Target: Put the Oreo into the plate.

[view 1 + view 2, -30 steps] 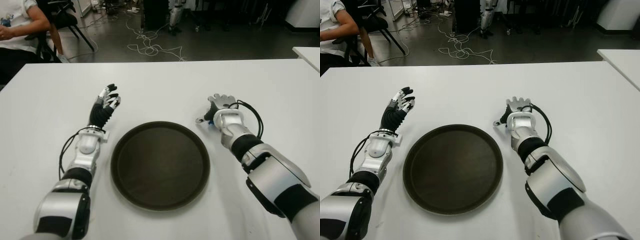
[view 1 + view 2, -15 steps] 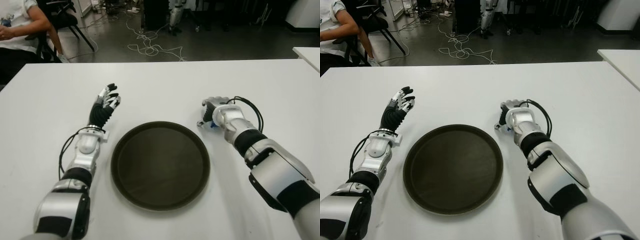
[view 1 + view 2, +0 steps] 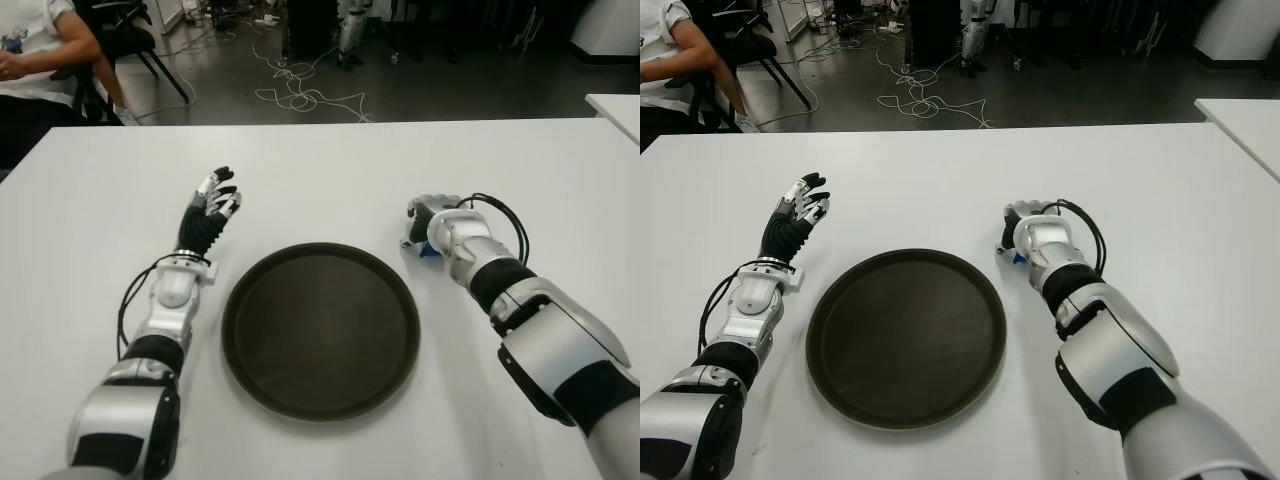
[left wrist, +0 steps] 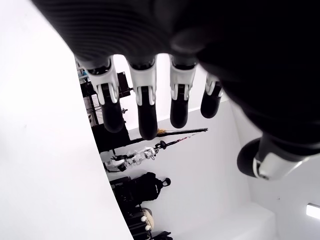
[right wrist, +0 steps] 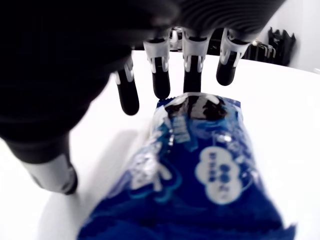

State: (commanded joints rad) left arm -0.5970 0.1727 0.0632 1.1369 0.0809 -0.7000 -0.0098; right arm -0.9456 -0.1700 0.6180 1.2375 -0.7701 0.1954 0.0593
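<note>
- Where the robot's two arms reach forward, one broad white rectangular table (image 3: 330,160) is seen carrying everything; a corner of a second white table (image 3: 615,105) is visible at the far right.
- Beyond the table, a dark floor is strewn with tangled white cables (image 3: 300,95), and black chairs (image 3: 125,40) are placed at the far left, where one seated person (image 3: 35,50) in a white top is partly shown.
- One round dark brown tray-like plate (image 3: 320,405) is set between the arms, and nothing is held in it.
- One left hand (image 3: 210,210) is raised just beyond the plate's left edge, its fingers (image 4: 145,107) spread straight and nothing held; its pose is unchanged from a second ago.
- One right hand (image 3: 432,220) is placed just past the plate's right rim, palm down over the packet. A second ago its fingers were fanned flat; they have since been curled down, with the fingertips (image 5: 161,82) bent over the packet's far end and a loose cage formed around it.
- One blue crinkled Oreo packet (image 5: 200,175) is lying on the table under that hand, outside the plate; only a small blue edge (image 3: 1019,259) is exposed in the eye views.
</note>
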